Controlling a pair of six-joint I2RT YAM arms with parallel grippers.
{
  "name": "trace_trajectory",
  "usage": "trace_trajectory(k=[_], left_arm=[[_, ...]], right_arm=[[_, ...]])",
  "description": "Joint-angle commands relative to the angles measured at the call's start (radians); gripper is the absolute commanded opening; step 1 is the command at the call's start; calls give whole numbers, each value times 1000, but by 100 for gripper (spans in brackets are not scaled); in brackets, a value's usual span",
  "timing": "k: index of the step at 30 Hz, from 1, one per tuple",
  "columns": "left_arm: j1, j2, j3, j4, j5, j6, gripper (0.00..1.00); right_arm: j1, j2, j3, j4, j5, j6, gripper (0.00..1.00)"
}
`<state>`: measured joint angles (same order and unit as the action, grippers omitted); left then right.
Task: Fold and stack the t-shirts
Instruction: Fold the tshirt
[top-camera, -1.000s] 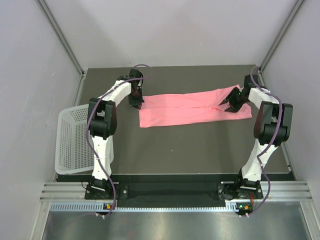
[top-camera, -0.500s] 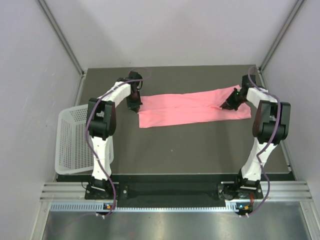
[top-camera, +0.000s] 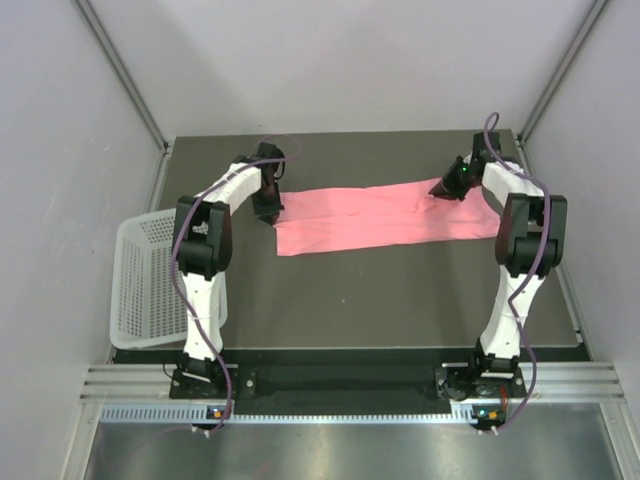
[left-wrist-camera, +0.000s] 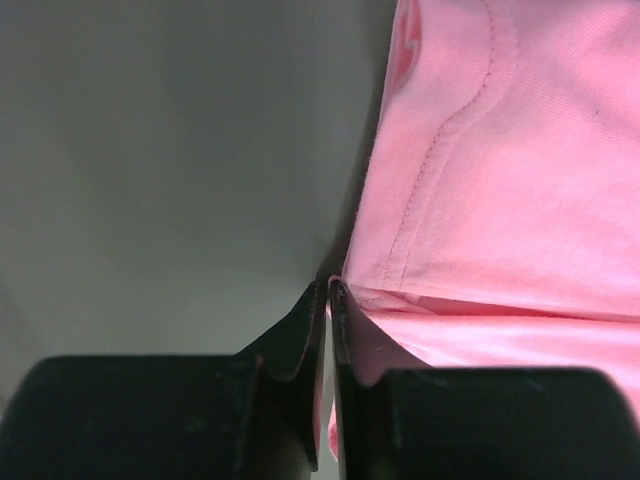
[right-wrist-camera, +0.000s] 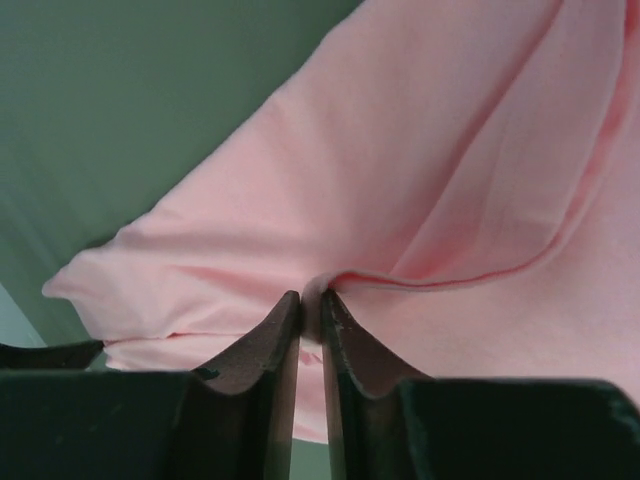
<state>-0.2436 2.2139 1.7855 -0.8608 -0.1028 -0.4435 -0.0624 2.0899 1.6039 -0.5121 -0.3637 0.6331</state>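
A salmon-pink t-shirt (top-camera: 385, 215) lies as a long folded band across the far half of the dark table. My left gripper (top-camera: 272, 210) is at its left end, shut on the shirt's edge; the left wrist view shows the hem (left-wrist-camera: 470, 200) and my jaws pinched on the fabric's edge (left-wrist-camera: 328, 290). My right gripper (top-camera: 443, 190) is at the shirt's far right edge, part open at a fold of the fabric (right-wrist-camera: 312, 300), with the pink cloth (right-wrist-camera: 420, 180) spreading out beyond it.
A white perforated plastic basket (top-camera: 145, 285) stands on the table at its left edge. Grey walls enclose the table (top-camera: 380, 300) on the left, back and right. The arms' bases sit on the metal rail at the near edge.
My right gripper has moved from the shirt's right end toward the far edge and a little left, pulling fabric with it. The left gripper has stayed at the left end.
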Motion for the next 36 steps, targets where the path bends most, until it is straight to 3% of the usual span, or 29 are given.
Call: trace_trajectory(k=[1,13,19,21,22,25,29,36], left_arm=[[12,-42,31,-18,-28,0,12],[7,-167,-50,-35,-18,-1,44],[6,-230,-93,-26,18,-1,46],[0,-246,-97,-24,28,6,51],[-3,-253,-98,-21,40,12,53],[-11,-289,-116,9,78,23,58],[-23,-324,-146,37,130,8,59],[-48,-376,-190,42,178,-14,57]], right_arm=[[13,53,77,40,-20,-9,17],[39,208,246,216,-176,-3,19],[39,207,268,225,-215,27,27],[33,161,260,199,-187,13,30],[30,145,264,161,-160,2,38],[38,95,306,-29,-19,-62,48],[108,62,291,-118,184,-122,48],[196,76,332,-158,357,-206,42]])
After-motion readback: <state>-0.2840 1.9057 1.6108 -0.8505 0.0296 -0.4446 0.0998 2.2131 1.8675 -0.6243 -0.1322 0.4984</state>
